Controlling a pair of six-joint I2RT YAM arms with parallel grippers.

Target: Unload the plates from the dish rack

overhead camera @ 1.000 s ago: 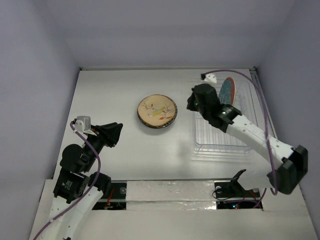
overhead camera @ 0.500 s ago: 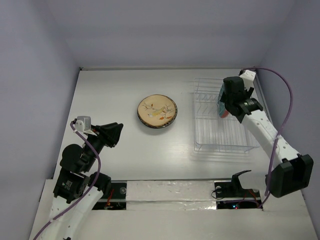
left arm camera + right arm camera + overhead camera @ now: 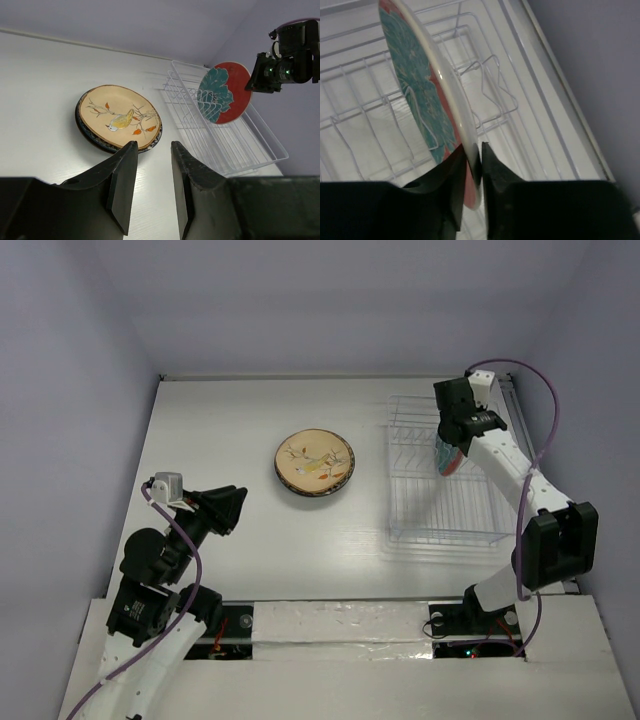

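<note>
A red-and-teal floral plate (image 3: 446, 458) stands on edge in the far part of the white wire dish rack (image 3: 440, 515). My right gripper (image 3: 452, 440) is shut on the plate's rim, seen close in the right wrist view (image 3: 473, 150), with the plate (image 3: 417, 95) between the fingers and rack bars (image 3: 365, 115) below. The left wrist view shows the same plate (image 3: 223, 92) and rack (image 3: 240, 145). A cream-yellow floral plate (image 3: 314, 462) lies flat mid-table on top of a dark-rimmed stack, also in the left wrist view (image 3: 119, 120). My left gripper (image 3: 235, 508) is open and empty, near-left of that stack (image 3: 152, 147).
The rack's other slots hold no plates. Purple walls enclose the table at the back, left and right. The right arm's purple cable (image 3: 535, 390) loops above the rack's far right corner. The rack sits close to the table's right edge.
My right arm swung from the rack's left side over to its far right and closed on the red-and-teal plate's rim. The left arm has not moved.
</note>
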